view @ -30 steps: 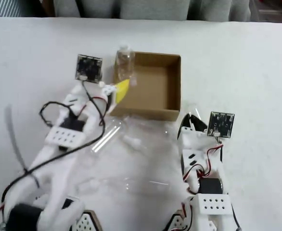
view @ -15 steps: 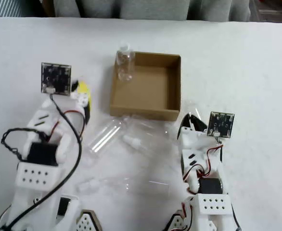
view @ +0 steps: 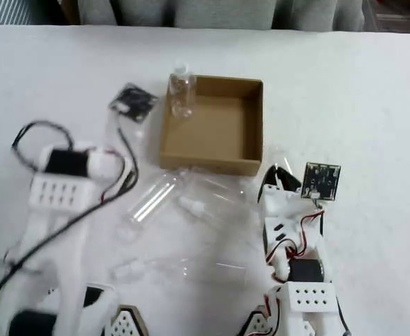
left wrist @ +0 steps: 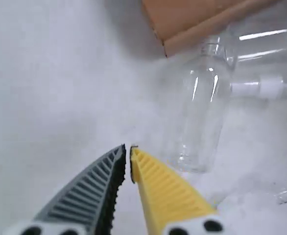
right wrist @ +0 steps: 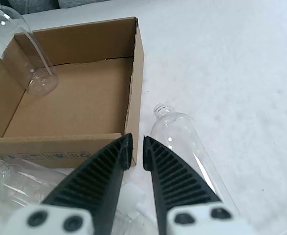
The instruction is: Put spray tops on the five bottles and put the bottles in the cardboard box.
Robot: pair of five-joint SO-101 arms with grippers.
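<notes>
We're looking down on the tabletop (view: pixel 359 91) w/ the box (view: pixel 215 126) mid-table, open side up. One bottle (view: pixel 182 89) is in it, leaning in the far-left corner w/ its neck up over the rim; we can't tell if a top is on it.

Now the left hand (left wrist: pixel 129 149): its gray and yellow fingers (left wrist: pixel 168 191) are pressed together w/ nothing btw them, low over bare tabletop. Just beyond its tips a 2nd bottle (left wrist: pixel 202 122) lies on its side near the box's front-left corner, neck open. A white spray top (left wrist: pixel 261 88) lies loose just beside it.

Over to the right hand (right wrist: pixel 136 143): it's all but closed, just a sliver of gap at the tips, and empty, at the box's front-right corner. A 3rd bottle (right wrist: pixel 187 147) lies beside it on the tabletop, outside the box, neck open and pointing away from the arm.

More clear bottles lie in front of the box btw the arms; we can't count them.
</notes>
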